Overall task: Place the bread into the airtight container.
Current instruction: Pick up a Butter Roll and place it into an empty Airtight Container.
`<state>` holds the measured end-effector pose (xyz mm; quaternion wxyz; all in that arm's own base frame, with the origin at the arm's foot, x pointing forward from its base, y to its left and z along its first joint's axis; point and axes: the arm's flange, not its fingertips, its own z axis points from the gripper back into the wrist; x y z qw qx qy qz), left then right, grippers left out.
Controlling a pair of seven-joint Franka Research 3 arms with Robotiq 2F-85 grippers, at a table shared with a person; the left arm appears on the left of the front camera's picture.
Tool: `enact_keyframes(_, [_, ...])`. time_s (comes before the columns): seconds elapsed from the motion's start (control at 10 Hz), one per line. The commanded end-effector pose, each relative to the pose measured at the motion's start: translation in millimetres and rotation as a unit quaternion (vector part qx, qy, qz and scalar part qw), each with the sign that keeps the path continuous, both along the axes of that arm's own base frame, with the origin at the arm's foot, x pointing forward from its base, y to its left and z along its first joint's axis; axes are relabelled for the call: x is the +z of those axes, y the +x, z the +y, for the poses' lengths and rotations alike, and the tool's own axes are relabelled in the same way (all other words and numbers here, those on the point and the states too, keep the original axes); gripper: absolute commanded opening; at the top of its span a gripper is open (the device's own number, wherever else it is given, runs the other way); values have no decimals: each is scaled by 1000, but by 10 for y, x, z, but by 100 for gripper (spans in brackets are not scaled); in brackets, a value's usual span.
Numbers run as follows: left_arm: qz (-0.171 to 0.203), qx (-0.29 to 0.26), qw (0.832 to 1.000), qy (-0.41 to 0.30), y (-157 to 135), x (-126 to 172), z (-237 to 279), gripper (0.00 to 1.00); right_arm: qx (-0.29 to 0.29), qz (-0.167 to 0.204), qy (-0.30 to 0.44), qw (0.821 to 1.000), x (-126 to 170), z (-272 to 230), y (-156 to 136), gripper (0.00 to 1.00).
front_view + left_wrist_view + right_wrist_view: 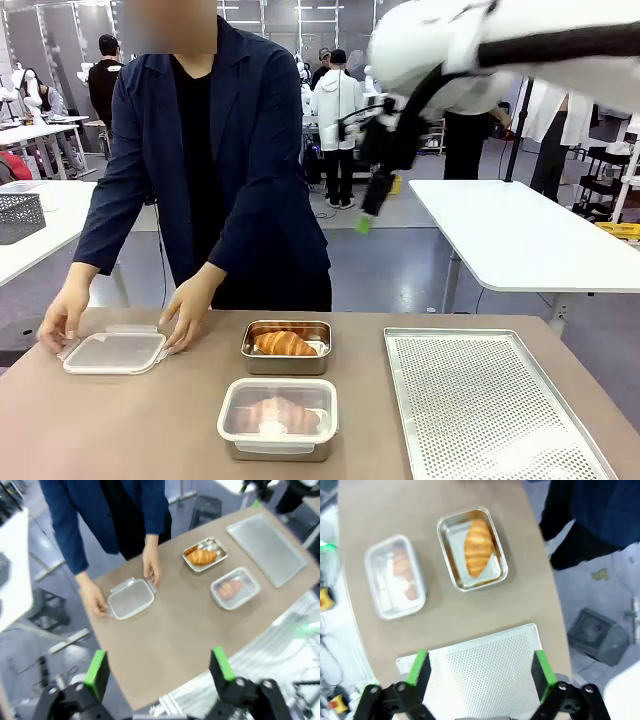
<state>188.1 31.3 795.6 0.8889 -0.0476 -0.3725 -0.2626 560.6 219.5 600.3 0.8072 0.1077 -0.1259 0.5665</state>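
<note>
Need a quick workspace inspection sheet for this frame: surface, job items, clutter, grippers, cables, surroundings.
Surface: brown table, no spills seen.
Job's things: croissant in the open metal container; loose lid under the person's hands; lidded container holds another bread.
Clutter: perforated tray, bare.
Grippers: left gripper open, raised; right gripper open, raised.
Cables: nothing seen on the table.
Surroundings: other tables and people behind.

A brown table (150, 420) is seen carrying four items. An open metal container (287, 347) with a croissant (285, 344) is placed mid-table, with a lidded container (278, 418) just in front of it. A perforated tray (490, 405) is set to the right, and a separate clear lid (116, 352) lies at the left.
</note>
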Motion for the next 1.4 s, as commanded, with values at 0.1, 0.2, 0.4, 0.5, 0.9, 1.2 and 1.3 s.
enact_keyframes(0.1, [-1, -1, 1000, 0, -2, 29, 3, 100, -2, -46, 69, 997, -28, -948, -898, 100])
enact_keyframes(0.2, [-1, -1, 1000, 0, -2, 29, 3, 100, -27, -59, 77, 995, -4, -1154, -1107, 100])
enact_keyframes(0.4, [-1, -1, 1000, 0, -2, 29, 3, 100, -84, -58, 78, 992, 226, -1338, -1544, 100])
enact_keyframes(0.5, [-1, -1, 1000, 0, -2, 29, 3, 100, -112, -45, 51, 991, 371, -1329, -1666, 100])
enact_keyframes(0.9, [-1, -1, 1000, 0, -2, 29, 3, 100, -217, 6, -50, 975, 1119, -1378, -2323, 100])
enact_keyframes(1.2, [-1, -1, 1000, 0, -2, 29, 3, 100, -278, -1, -48, 959, 1163, -1398, -2612, 100])
enact_keyframes(1.3, [-1, -1, 1000, 0, -2, 29, 3, 100, -288, -3, -31, 957, 1107, -1432, -2636, 100])
